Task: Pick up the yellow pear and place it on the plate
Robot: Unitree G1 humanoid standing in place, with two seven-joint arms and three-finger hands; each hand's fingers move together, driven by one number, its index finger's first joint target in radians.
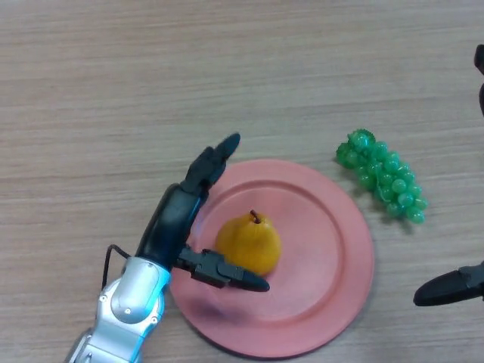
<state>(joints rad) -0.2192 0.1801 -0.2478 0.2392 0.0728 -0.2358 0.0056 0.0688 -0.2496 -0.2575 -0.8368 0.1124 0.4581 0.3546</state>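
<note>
On the wooden table (113,76), the pink plate (333,257) already bears the yellow pear (248,242), left of its centre. My left hand (178,219) brackets the fruit, fingers spread, thumb below it; a careless withdrawal could roll it off. Green grapes (384,178) lie beside the plate. My right hand (446,287) barely shows; its fingers are spread.

pear (248,242) on plate (333,249), grapes (383,176) right
</note>
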